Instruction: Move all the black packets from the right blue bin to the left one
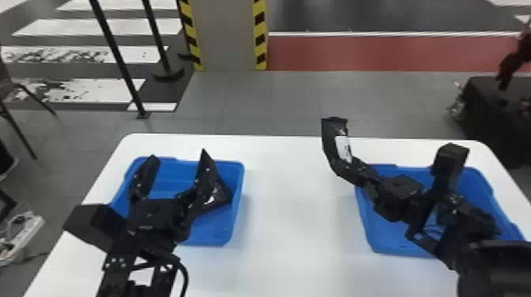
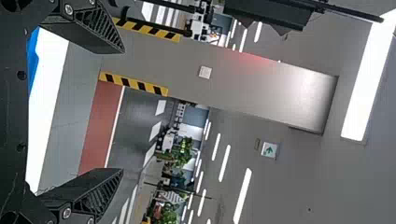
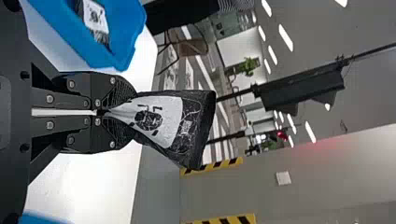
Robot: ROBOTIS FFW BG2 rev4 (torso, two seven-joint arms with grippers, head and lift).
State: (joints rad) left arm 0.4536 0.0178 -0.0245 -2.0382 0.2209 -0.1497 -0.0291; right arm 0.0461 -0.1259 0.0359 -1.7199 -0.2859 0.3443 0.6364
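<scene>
Head view: my right arm enters from the right edge and slants across the right blue bin [image 1: 476, 189], its hand [image 1: 355, 171] gripping a black packet [image 1: 336, 136] by one end. The packet carries a white label and stands out past the fingers, well apart from the left blue bin [image 1: 236, 213]. In this projection it lies to the left of the right bin and overlaps the far edge of the white counter [image 1: 292, 229]. My left arm enters from the bottom edge; its hand [image 1: 177, 155] is poised over the left bin, pointing forward with the fingers spread. A second packet [image 1: 225, 193] rests in that bin, partly masked by one finger; whether the two touch, I cannot tell.

Left wrist view: my left hand [image 2: 123, 109] is open, its two fingers [image 2: 93, 30] wide apart and roughly parallel, directed forward over the counter.

Right wrist view: my right hand [image 3: 105, 112] is closed, the fingers pinching the gathered end of the held packet, which fans out beyond the fingertips with its label exposed. The packet in the left bin also shows a white label; how deep it sits is unclear.
</scene>
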